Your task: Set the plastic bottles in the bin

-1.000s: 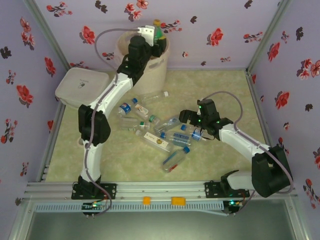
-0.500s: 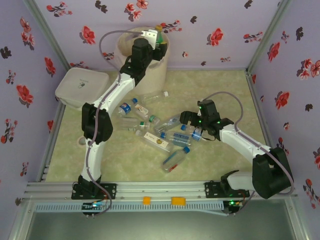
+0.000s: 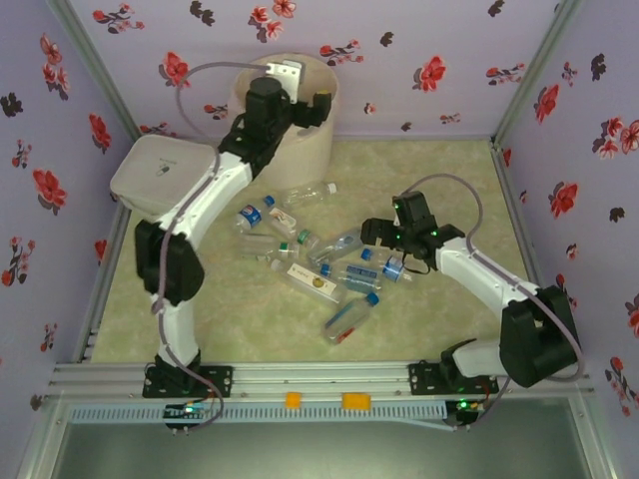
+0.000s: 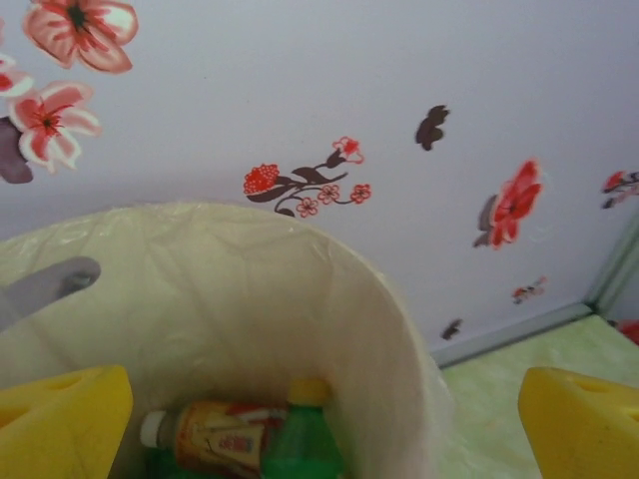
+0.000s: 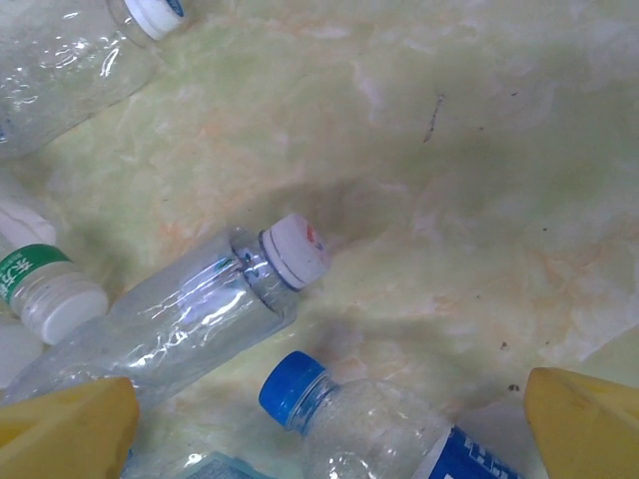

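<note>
The top camera is looking down from high above and behind the arm bases [image 3: 185, 377], facing the far flowered wall [image 3: 399, 40], and it is taking in the whole surface [image 3: 439, 190] from far. The left wrist camera is sitting close above the bin [image 4: 329, 299], looking across its rim toward that same wall, with the yellow fingers [image 4: 60, 424] of the left tool [image 4: 321, 427] framing the lower corners. The right wrist camera is hanging very near the surface, pointing almost straight down on the plastic bottles [image 5: 200, 319], between the fingers of the right tool [image 5: 329, 429]. The top view is sharing the bin and the wall with the left wrist view, and the plastic bottles with the right one.
</note>
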`<act>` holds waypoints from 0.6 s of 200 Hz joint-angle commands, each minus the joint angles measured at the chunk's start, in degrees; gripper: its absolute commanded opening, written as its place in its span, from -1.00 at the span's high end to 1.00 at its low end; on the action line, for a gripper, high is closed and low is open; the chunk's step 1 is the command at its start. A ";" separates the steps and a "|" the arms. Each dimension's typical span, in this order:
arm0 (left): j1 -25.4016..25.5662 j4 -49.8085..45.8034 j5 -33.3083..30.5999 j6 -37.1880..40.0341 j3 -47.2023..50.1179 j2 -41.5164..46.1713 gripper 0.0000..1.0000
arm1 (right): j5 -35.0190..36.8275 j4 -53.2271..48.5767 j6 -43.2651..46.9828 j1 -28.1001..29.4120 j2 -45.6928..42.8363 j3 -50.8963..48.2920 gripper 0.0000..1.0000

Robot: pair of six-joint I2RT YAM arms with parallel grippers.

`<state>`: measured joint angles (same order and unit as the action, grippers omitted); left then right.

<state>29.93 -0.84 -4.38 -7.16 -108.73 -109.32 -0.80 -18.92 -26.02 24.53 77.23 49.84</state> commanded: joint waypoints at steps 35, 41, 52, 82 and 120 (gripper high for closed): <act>0.64 10.32 9.11 -12.19 30.10 26.35 -0.99 | 1.75 -12.07 5.10 0.43 2.33 6.51 -0.99; 1.05 11.45 9.48 -13.59 33.72 28.80 -0.99 | 1.36 -13.16 5.27 0.47 2.39 6.60 -0.99; 1.80 13.54 9.49 -15.84 40.09 32.81 -0.99 | 0.74 -15.09 5.62 0.53 2.39 6.82 -0.99; 2.43 16.41 9.06 -22.63 53.45 40.20 -0.99 | -0.16 -18.73 4.51 0.80 2.06 5.71 -0.99; 2.59 16.09 8.31 -30.43 63.26 41.45 -0.99 | 2.26 -20.85 3.80 0.89 0.86 3.57 -0.97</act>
<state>32.36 12.86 3.70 -29.89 -49.39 -68.77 -0.19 -35.57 -22.06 24.91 79.33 54.63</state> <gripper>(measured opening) 0.997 0.991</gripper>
